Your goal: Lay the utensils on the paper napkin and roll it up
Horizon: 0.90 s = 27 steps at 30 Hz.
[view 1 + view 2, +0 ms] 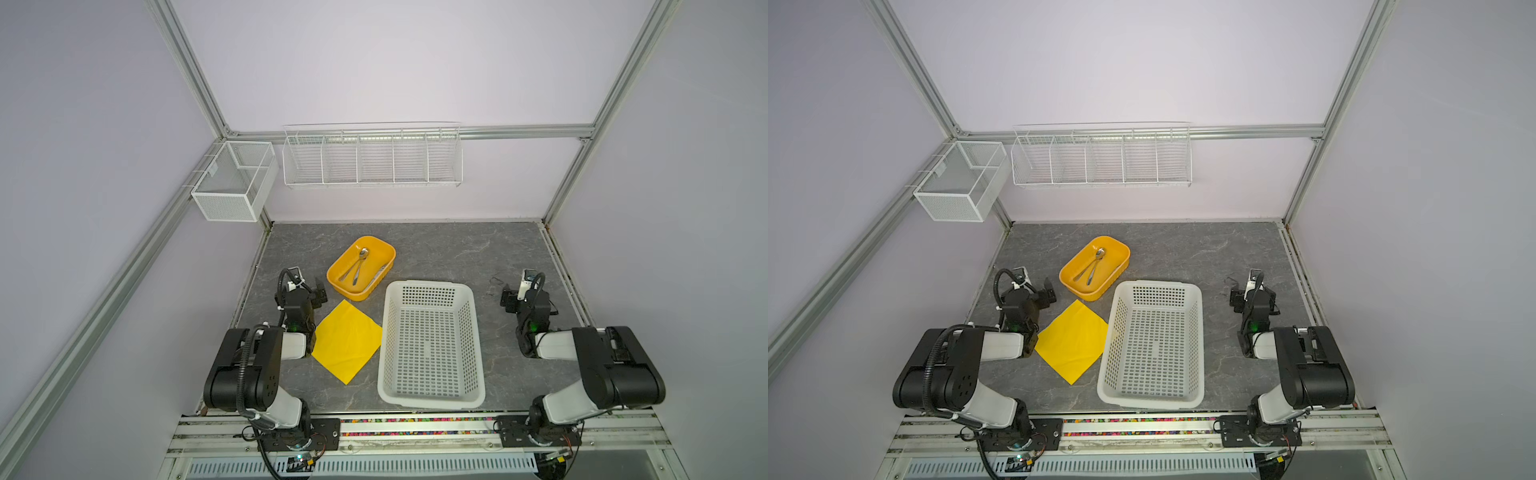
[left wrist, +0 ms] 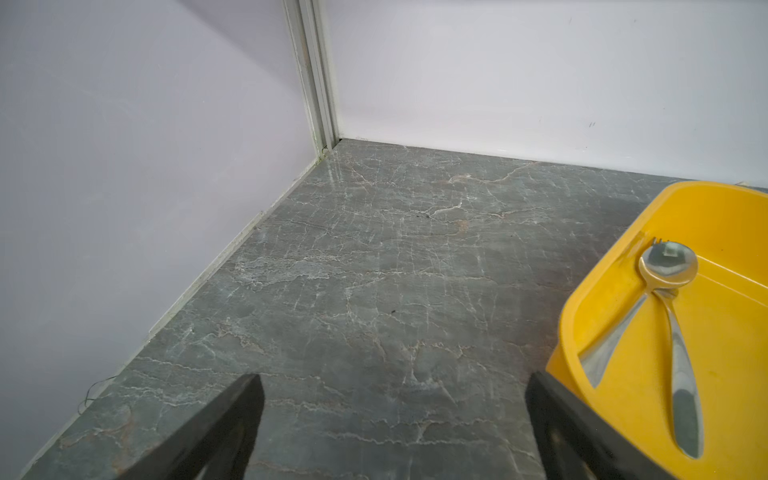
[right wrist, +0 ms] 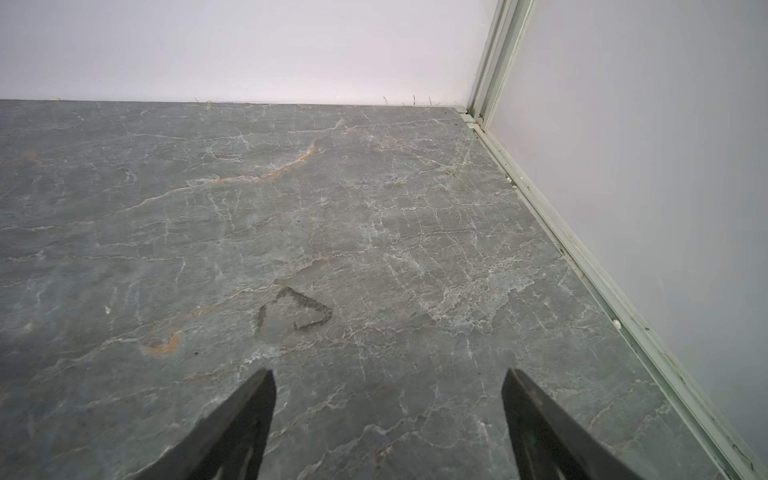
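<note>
Nearest us, the white slotted basket [image 1: 432,402] shows its bare floor; beyond it the yellow tub [image 1: 351,294] holds the utensils [image 1: 356,269], a spoon crossed over a fork, heads towards the back wall, handles fanning front-left. Both arms sit folded at the bench's [image 1: 436,249] sides, left fingers [image 2: 232,415] spread wide beside the tub, right fingers [image 3: 540,415] apart too, neither holding anything. The paper napkin [image 1: 347,340] lies flat between the left arm [image 1: 249,365] and the basket, one diagonal pointing at the tub.
</note>
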Tool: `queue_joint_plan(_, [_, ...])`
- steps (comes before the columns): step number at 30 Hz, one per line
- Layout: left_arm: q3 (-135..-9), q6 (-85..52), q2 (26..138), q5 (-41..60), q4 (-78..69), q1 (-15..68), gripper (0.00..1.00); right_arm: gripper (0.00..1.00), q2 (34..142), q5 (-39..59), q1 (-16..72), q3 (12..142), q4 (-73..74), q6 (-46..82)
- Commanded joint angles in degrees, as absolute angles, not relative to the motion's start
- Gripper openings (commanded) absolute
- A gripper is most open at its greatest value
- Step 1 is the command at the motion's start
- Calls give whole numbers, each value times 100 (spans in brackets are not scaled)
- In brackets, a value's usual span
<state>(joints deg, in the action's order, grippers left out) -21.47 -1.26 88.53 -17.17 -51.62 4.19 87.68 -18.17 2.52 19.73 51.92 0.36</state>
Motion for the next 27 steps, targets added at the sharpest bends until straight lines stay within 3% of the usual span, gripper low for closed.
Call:
queue_joint_plan(1, [-2232,-145,8912,-1800,-5273,439,99,89,8803,-1858,272,2052,5311,-49])
queue_joint_plan(27, [-2234,-158,8918,-1793,-5247,441,99,88,8800,-1740,223,2074,5280,-20])
